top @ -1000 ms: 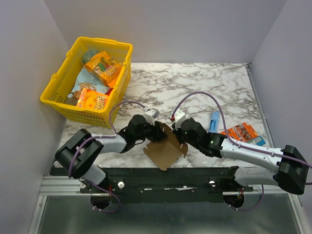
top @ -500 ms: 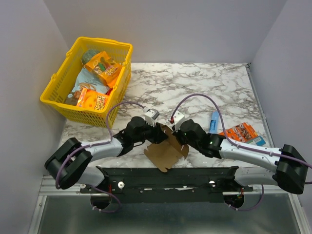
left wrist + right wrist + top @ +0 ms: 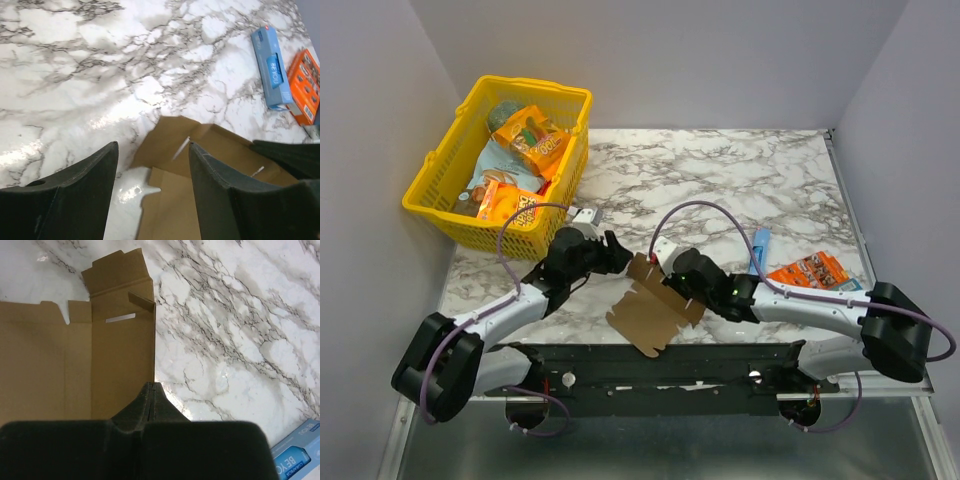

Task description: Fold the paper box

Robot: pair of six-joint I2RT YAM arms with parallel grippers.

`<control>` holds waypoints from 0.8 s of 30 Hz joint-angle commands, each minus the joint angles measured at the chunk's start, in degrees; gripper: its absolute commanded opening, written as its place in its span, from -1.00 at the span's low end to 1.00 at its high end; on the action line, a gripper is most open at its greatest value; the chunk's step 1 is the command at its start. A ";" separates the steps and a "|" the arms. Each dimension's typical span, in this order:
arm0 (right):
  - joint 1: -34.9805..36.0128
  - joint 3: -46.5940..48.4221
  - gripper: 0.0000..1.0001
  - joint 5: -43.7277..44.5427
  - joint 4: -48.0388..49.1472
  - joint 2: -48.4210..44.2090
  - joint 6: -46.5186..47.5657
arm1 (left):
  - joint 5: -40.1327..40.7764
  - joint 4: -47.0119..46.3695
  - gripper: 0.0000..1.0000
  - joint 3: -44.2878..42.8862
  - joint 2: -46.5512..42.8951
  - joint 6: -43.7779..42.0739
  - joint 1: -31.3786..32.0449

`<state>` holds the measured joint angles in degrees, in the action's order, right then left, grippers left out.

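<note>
Centre-left of the frame, I read the left claw [image 3: 614, 252] with fingers apart, just beside the paper box [image 3: 648, 314] on the worktop [image 3: 720, 170] at lower centre. Right of it, the right claw [image 3: 667, 286] is clamped on the box's raised flap.

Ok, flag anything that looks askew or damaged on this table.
No damage or spill shows. The paper box lies unfolded and skewed to the table, its near corner seeming to overhang the near edge. The right gripper pinches one panel's edge; the left gripper is open, close by.
</note>
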<state>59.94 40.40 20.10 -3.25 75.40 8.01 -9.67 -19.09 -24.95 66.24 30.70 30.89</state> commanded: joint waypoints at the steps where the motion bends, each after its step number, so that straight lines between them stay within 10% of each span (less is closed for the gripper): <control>1: 2.46 1.52 -0.99 6.69 2.45 1.68 4.47 | 0.61 -1.56 0.40 -3.60 5.11 -0.02 -1.71; 24: 5.36 -1.64 -0.99 15.06 12.47 3.70 14.57 | -11.50 -14.92 0.40 -15.04 32.29 -5.03 -4.70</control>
<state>64.90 39.77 33.87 6.28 78.24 21.50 -14.06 -30.52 -40.91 97.21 28.42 26.20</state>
